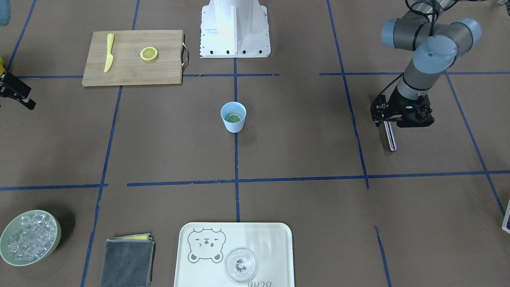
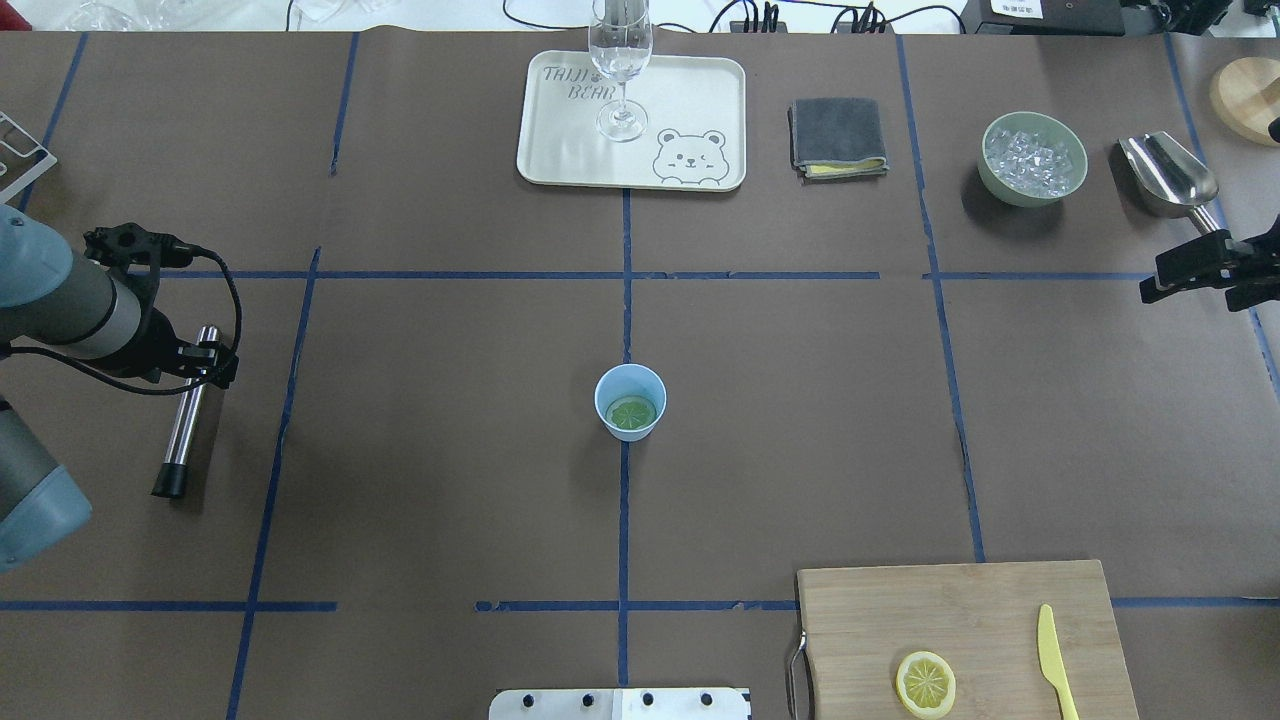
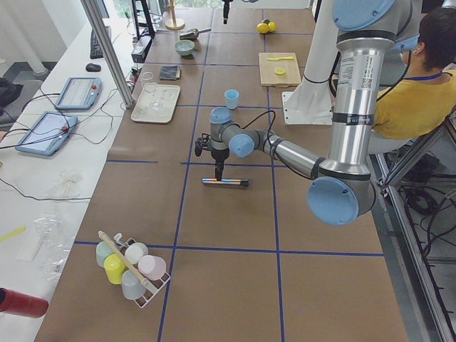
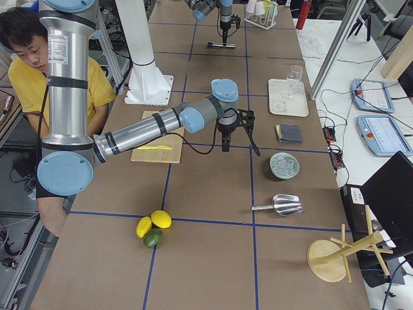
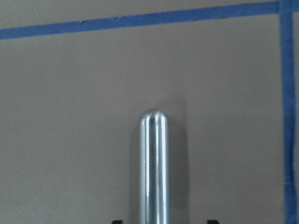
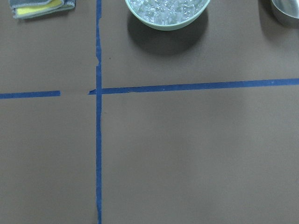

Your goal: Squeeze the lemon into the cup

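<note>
**Lemon in Cup: Left Arm Positioned at Pressing Rod**

The cup (image 1: 234, 126) stood upright at mid-worktop, probably so that either arm could reach it. The lemon (image 1: 234, 117) lay flat inside it, near the bottom. A second slice (image 2: 925, 684) lay on the cutting board (image 2: 960, 620) beside the knife (image 2: 1053, 662).

The left gripper (image 2: 207, 355) pointed straight down over a metal rod (image 2: 183, 430) that lay flat on the worktop, well apart from the cup. In the left wrist view its fingers were released and straddled the rod near its rounded end without touching it. This stance suited a release, presumably after pressing the lemon.

The right gripper (image 2: 1155, 283) hung over the worktop, near the ice bowl (image 2: 1034, 185). Its fingers were released.
</note>
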You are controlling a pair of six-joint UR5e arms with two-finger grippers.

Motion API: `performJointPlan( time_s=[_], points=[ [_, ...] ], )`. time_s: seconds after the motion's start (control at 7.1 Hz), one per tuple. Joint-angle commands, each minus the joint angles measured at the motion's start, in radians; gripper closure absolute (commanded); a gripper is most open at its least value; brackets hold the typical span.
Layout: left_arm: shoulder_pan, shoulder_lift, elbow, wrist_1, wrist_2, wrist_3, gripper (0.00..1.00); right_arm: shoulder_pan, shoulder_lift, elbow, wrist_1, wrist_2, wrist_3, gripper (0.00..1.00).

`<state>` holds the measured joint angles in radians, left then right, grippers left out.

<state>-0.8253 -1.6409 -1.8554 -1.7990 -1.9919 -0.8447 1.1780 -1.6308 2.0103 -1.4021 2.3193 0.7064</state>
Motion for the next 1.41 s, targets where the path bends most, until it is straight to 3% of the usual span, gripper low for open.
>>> performJointPlan(
  time_s=[0.0, 0.28, 0.56, 0.85, 1.13, 1.27],
  points=[
    [-0.188, 0.028, -0.079, 0.041, -0.052, 0.275, 0.00, 0.066, -0.015, -0.062, -0.006, 0.002, -0.107, 0.00],
    [-0.481, 0.123, -0.064, 0.050, -0.326, 0.617, 0.00, 0.159, -0.029, -0.114, -0.032, 0.035, -0.232, 0.00],
    [-0.651, 0.193, 0.014, 0.052, -0.361, 0.862, 0.00, 0.222, -0.026, -0.207, -0.038, 0.061, -0.405, 0.00],
    [-0.785, 0.210, 0.131, 0.058, -0.369, 1.060, 0.00, 0.277, -0.018, -0.225, -0.183, 0.060, -0.587, 0.00],
    [-0.792, 0.216, 0.136, 0.084, -0.392, 1.029, 0.00, 0.290, -0.004, -0.231, -0.225, 0.060, -0.619, 0.00],
    [-0.792, 0.210, 0.112, 0.102, -0.390, 0.888, 0.00, 0.304, -0.003, -0.231, -0.225, 0.063, -0.619, 0.00]
  ],
)
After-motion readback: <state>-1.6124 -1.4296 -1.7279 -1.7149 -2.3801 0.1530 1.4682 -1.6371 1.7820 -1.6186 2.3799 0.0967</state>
